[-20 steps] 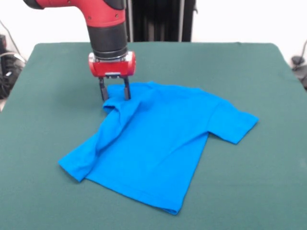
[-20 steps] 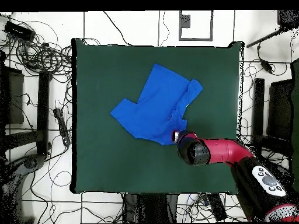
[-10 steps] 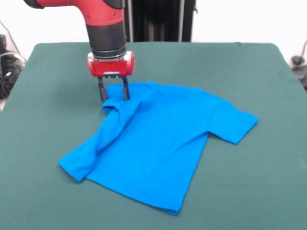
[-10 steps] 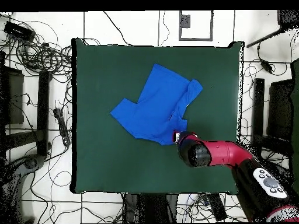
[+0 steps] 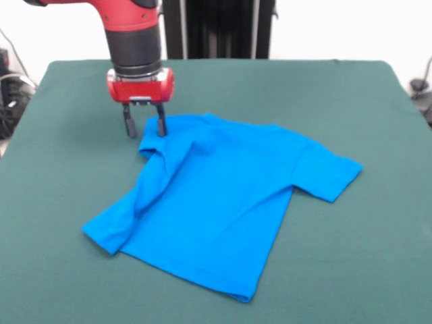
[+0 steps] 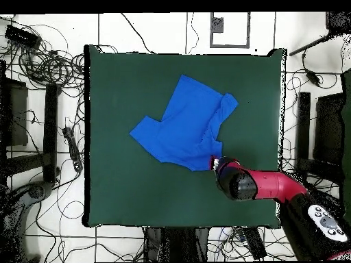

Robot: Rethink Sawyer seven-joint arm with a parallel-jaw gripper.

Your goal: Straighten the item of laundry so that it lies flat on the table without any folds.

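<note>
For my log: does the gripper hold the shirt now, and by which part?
Nothing is held. The gripper is open, beside the blue T-shirt at its collar-side edge.

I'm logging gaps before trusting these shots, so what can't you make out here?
- T-shirt print: front view shows only plain blue.
- Sleeve under the bunched fold: covered by cloth.
- Claw tips: overhead view, hidden by the arm.
- Arm's upper part: cut off by the front view's top edge.

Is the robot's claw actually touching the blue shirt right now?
Cannot tell. In the front view one of the gripper's fingers overlaps the T-shirt's far edge, but neither view shows contact or a gap plainly.
</note>
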